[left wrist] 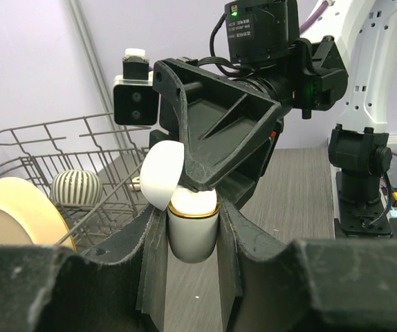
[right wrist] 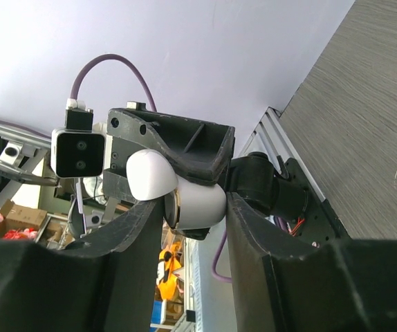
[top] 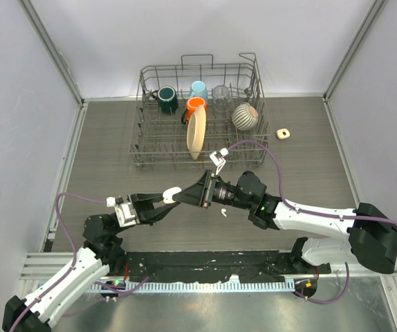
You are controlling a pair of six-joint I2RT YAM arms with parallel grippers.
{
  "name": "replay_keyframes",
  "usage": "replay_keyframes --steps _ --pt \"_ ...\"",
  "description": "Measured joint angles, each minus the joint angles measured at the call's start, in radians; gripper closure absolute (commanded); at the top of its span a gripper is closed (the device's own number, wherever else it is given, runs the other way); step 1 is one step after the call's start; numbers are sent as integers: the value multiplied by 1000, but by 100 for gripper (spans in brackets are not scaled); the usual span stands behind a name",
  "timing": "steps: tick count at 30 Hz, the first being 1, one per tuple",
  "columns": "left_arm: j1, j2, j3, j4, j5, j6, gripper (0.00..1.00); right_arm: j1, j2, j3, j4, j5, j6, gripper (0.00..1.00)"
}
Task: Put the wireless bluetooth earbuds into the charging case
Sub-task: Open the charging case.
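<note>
The charging case (left wrist: 193, 235), white with a gold rim, is clamped at its sides by my left gripper (left wrist: 193, 225), lid (left wrist: 162, 176) swung open. In the top view the case (top: 173, 194) hangs above the table between both arms. My right gripper (top: 200, 196) meets it head-on, one fingertip (left wrist: 200, 181) over the case's open mouth. In the right wrist view the case (right wrist: 202, 204) lies between the right gripper's (right wrist: 191, 211) narrowly parted fingers; whether they clamp it is unclear. One small white earbud (top: 223, 211) lies on the table below. Any earbud inside the case is hidden.
A wire dish rack (top: 140, 104) stands at the back, holding a cream plate (top: 196, 135), a striped cup (top: 245, 116) and green (top: 167, 100), orange (top: 196, 105) and blue (top: 198, 90) mugs. A beige case (top: 283, 133) lies right of the rack.
</note>
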Motion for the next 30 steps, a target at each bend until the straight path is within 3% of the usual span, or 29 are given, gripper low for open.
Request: replay_keyframes --steps 5,22,30 --pt "0 0 0 2 0 -1 79 0 0 -3 8 -5 12 99" --pt "0 -19 0 16 -37 -21 62 -7 54 -23 153 -24 95 99" --pt "-1 -22 0 -2 -50 -23 62 -7 55 -23 177 -31 98 99"
